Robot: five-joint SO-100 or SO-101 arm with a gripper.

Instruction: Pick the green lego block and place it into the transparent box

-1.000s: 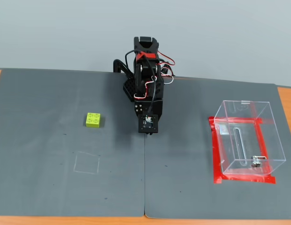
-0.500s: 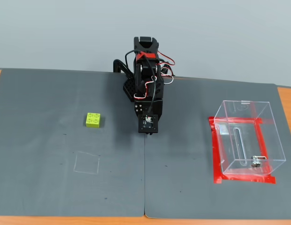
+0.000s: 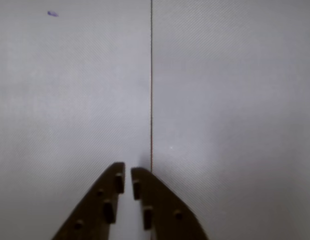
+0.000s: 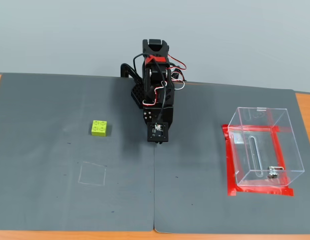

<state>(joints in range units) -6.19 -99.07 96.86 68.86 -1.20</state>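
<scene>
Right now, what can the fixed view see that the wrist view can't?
Only the fixed view shows the green lego block sitting on the mat, left of the arm, and the transparent box standing inside a red tape outline on the right. Only the wrist view shows the gripper up close, its jaws nearly closed and holding nothing. Both show the grey mat and the thin seam between its two pieces.

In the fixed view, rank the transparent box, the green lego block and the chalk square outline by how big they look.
1. transparent box, clearly largest.
2. chalk square outline, far smaller than the box.
3. green lego block, smallest, roughly half the outline's width.
</scene>
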